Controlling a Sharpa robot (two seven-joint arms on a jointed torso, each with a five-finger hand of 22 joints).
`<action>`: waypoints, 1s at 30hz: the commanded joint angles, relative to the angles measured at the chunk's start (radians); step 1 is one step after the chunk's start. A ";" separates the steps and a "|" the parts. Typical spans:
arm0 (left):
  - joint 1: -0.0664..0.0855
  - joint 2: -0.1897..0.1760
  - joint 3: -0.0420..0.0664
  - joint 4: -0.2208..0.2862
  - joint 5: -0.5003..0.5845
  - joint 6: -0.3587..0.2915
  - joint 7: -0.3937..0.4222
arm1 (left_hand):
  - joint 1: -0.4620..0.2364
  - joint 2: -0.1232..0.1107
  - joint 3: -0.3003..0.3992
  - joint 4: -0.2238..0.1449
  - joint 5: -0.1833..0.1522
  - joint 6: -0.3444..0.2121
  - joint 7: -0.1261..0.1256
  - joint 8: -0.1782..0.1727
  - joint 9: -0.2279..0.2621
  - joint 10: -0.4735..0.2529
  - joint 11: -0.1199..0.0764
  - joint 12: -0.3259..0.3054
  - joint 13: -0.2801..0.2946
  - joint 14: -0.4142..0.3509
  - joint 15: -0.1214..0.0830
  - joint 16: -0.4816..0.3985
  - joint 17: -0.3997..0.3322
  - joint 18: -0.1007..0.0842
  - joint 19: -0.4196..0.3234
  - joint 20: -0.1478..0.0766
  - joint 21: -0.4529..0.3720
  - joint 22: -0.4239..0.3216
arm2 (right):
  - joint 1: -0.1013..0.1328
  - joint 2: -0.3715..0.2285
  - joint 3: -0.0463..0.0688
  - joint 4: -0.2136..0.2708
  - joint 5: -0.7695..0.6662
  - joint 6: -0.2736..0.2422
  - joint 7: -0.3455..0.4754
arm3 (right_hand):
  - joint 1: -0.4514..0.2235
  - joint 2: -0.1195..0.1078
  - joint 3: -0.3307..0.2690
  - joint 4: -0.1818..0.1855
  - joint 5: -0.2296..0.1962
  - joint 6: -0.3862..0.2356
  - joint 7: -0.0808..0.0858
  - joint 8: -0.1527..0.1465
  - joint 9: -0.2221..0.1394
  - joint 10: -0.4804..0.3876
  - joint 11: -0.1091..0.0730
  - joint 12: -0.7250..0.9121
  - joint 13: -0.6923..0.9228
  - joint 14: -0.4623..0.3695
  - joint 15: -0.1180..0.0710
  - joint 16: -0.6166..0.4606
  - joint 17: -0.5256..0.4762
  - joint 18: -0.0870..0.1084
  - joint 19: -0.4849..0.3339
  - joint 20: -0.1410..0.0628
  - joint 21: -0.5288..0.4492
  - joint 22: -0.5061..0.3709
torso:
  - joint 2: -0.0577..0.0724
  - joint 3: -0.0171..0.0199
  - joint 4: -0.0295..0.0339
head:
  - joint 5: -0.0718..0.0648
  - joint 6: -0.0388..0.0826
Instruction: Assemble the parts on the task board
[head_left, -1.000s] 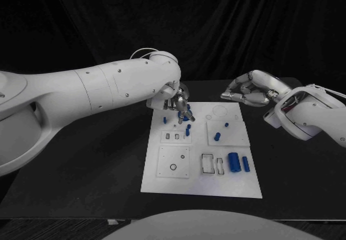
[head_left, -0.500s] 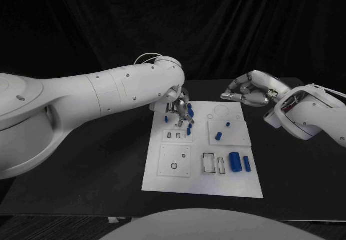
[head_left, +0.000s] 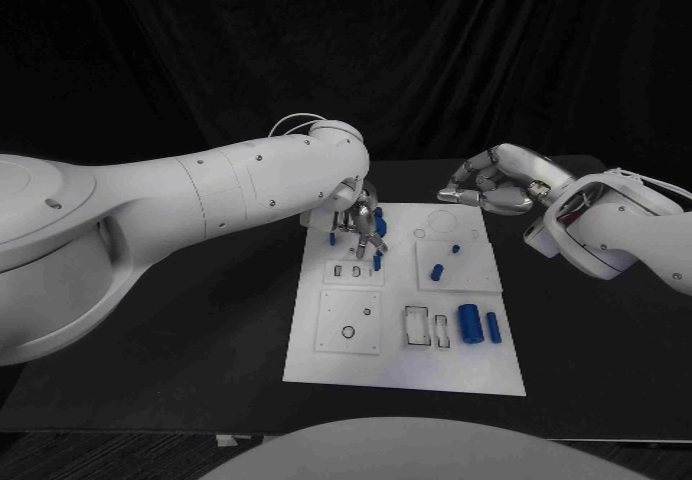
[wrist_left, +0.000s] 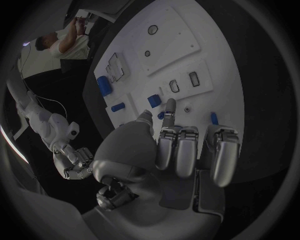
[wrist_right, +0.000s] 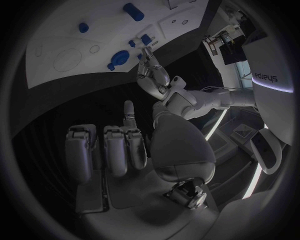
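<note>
The white task board (head_left: 407, 372) lies in the middle of the black table. My left hand (head_left: 358, 220) hovers over its far left corner and reaches toward a small blue part (head_left: 378, 217) with thumb and finger apart; the left wrist view shows that blue part (wrist_left: 161, 115) beyond the fingertips (wrist_left: 169, 104). More blue parts stand or lie on the board: a peg (head_left: 330, 239), another (head_left: 376, 263), one (head_left: 437, 271), and two cylinders (head_left: 469, 322) at the right. My right hand (head_left: 490, 185) hangs past the board's far right corner, fingers curled in on nothing.
The board carries raised white plates with holes and slots (head_left: 348, 325). My bulky left arm (head_left: 173, 210) spans the table's left side. Black table surface (head_left: 606, 340) surrounds the board. The right wrist view shows the left hand (wrist_right: 153, 75) beside the board (wrist_right: 56, 45).
My left hand has lowered slightly toward the blue part. The right hand has stayed nearly still.
</note>
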 joint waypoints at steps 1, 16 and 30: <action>-0.004 0.004 0.001 -0.001 0.009 0.000 0.018 | 0.010 -0.001 0.005 -0.001 0.005 0.001 0.002 -0.007 0.002 0.104 -0.005 0.003 0.263 0.102 -0.006 0.003 0.263 -0.014 0.105 -0.004 0.007 0.263 | -0.003 0.002 0.001 -0.002 0.000 0.013 -0.018 | -0.001 0.007 -0.007 0.001 0.004 -0.009 -0.001 0.004 0.002 0.104 0.010 0.003 0.263 0.105 0.010 0.003 0.263 -0.016 0.106 0.008 0.003 0.263 | -0.002 -0.0003 -0.0011 | 0.000 0.000; -0.015 0.017 0.001 -0.013 0.009 -0.005 0.037 | 0.014 -0.003 0.011 -0.008 0.012 0.007 0.000 -0.009 0.005 0.104 -0.006 0.003 0.263 0.102 -0.007 0.003 0.263 -0.014 0.105 -0.005 0.007 0.263 | -0.006 0.012 0.001 -0.011 0.000 0.024 -0.022 | -0.002 0.008 -0.009 0.002 0.002 -0.009 0.000 0.005 0.002 0.104 0.010 0.003 0.263 0.105 0.011 0.003 0.263 -0.016 0.106 0.009 0.003 0.263 | -0.002 -0.0019 -0.0002 | -0.003 0.000; -0.034 0.028 0.001 -0.030 0.009 -0.003 0.041 | 0.019 -0.004 0.018 -0.015 0.015 0.012 -0.001 -0.012 0.009 0.104 -0.008 0.003 0.263 0.102 -0.009 0.003 0.263 -0.014 0.105 -0.006 0.007 0.263 | -0.007 0.014 0.001 -0.013 0.000 0.024 -0.022 | -0.002 0.009 -0.009 0.001 0.002 -0.008 0.000 0.006 0.002 0.104 0.010 0.003 0.263 0.105 0.011 0.003 0.263 -0.016 0.106 0.009 0.003 0.263 | -0.002 -0.0025 -0.0003 | -0.005 0.000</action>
